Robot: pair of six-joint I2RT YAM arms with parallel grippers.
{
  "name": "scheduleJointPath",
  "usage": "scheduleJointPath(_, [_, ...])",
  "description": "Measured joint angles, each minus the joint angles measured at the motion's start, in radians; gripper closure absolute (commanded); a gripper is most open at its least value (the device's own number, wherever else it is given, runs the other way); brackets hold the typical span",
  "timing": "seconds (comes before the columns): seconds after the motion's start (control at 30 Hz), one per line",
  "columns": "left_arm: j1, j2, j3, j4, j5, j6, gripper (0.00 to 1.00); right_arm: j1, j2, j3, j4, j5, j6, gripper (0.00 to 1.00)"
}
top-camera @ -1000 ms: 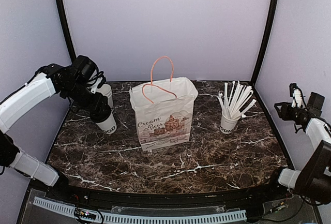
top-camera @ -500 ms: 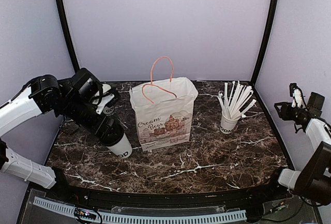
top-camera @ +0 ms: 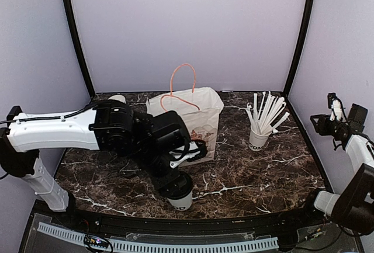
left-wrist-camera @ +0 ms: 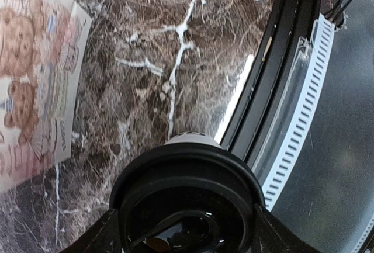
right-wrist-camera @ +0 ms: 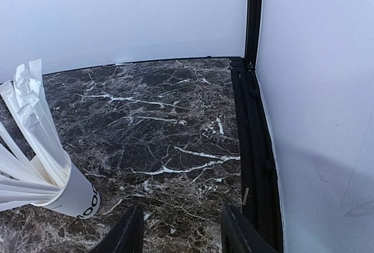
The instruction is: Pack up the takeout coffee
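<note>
From above, the paper bag (top-camera: 188, 125) stands upright at the middle of the marble table (top-camera: 263, 171). Its mouth is open and its orange handles rise above it, but what is inside cannot be made out. Well to its right, a white cup (top-camera: 258, 138) holds a fan of white straws (top-camera: 266, 111) leaning up and outward. At the back left, only the rim of another white cup (top-camera: 118, 97) shows behind the left arm. The left gripper (top-camera: 173, 184) reaches across in front of the bag and is clamped on the takeout coffee (top-camera: 182, 199), which sits near the table's front edge, well apart from the bag. The coffee's long axis is close to vertical, with the black lid up and the white body below. Whether its base touches the marble cannot be told. The right gripper (top-camera: 335, 116) hangs off at the far right edge. In the left wrist view, the coffee (left-wrist-camera: 187, 194) is seen lid-on, filling the bottom of the view, with the fingers (left-wrist-camera: 98, 236) pressed against its sides. The printed face of the bag (left-wrist-camera: 35, 72) lies at the upper left. In the right wrist view, the right gripper (right-wrist-camera: 184, 235) has its fingers (right-wrist-camera: 125, 234) spread with only marble between them, and the straw cup (right-wrist-camera: 67, 193) stands at the lower left.
</note>
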Motion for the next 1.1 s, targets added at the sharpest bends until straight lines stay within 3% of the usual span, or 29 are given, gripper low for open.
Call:
scheduleJointPath(0.47, [0.000, 0.571, 0.576, 0.056, -0.048, 0.058, 0.41, 0.000, -0.023, 0.000, 0.000, 0.000, -0.004, 0.54])
scheduleJointPath(0.77, [0.000, 0.674, 0.697, 0.037, -0.047, 0.056, 0.35, 0.000, -0.023, 0.000, 0.000, 0.000, -0.011, 0.53])
scheduleJointPath(0.9, [0.000, 0.695, 0.720, 0.026, -0.050, 0.053, 0.26, 0.001, -0.023, 0.000, 0.000, 0.000, -0.015, 0.53])
scheduleJointPath(0.93, [0.000, 0.696, 0.724, 0.019, -0.051, 0.053, 0.18, 0.001, -0.023, 0.000, 0.000, 0.000, -0.015, 0.53])
scheduleJointPath(1.0, [0.000, 0.700, 0.734, 0.010, -0.052, 0.050, 0.13, 0.001, -0.023, 0.000, 0.000, 0.000, -0.016, 0.53])
scheduleJointPath(1.1, [0.000, 0.706, 0.753, -0.004, -0.056, 0.053, 0.12, 0.001, -0.023, 0.000, 0.000, 0.000, -0.016, 0.53])
